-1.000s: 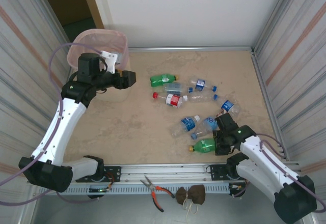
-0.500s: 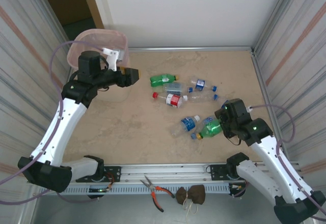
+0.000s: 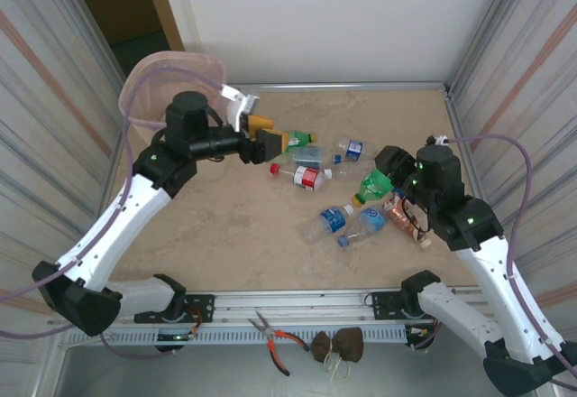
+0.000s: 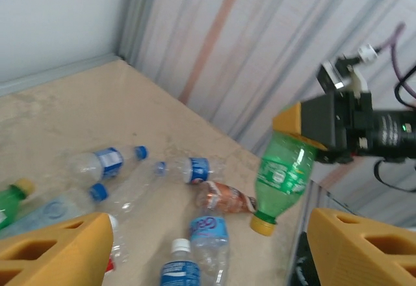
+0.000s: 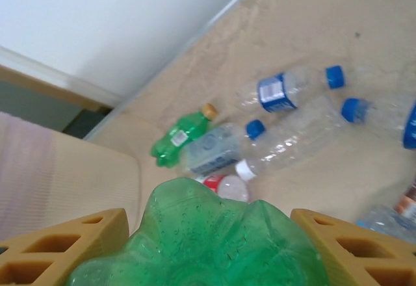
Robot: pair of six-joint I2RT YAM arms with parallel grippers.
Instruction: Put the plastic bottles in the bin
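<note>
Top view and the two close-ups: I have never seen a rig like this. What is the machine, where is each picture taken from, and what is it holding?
These are two robot arms bolted at the near edge of a table. The wide picture comes from a fixed camera above and behind them. Each close-up comes from a camera on one arm's wrist, looking out between its two orange fingers. Loose plastic bottles lie on the table, and a pink bin stands at the far left corner. The right tool is shut on a green bottle, held above the table. The left tool is open and holds nothing.
</note>
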